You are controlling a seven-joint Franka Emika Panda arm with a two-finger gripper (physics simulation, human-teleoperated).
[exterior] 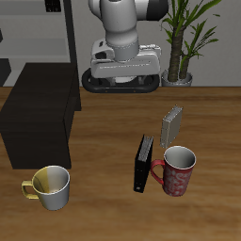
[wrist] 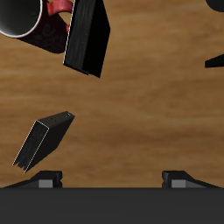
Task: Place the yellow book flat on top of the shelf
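Gripper (wrist: 112, 179) is hanging high over bare table (wrist: 131, 105), fingers spread wide, gripping nothing. Wrist cam's showing the yellow book (wrist: 42, 140) standing on edge beside the black book (wrist: 87, 39); the exterior's showing the shelf (exterior: 38, 118), the wrist cam only a bit of it.

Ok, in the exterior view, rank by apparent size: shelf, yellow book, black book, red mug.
1. Shelf, by far the largest.
2. Red mug.
3. Black book.
4. Yellow book, smallest, though it stands farther from the camera.
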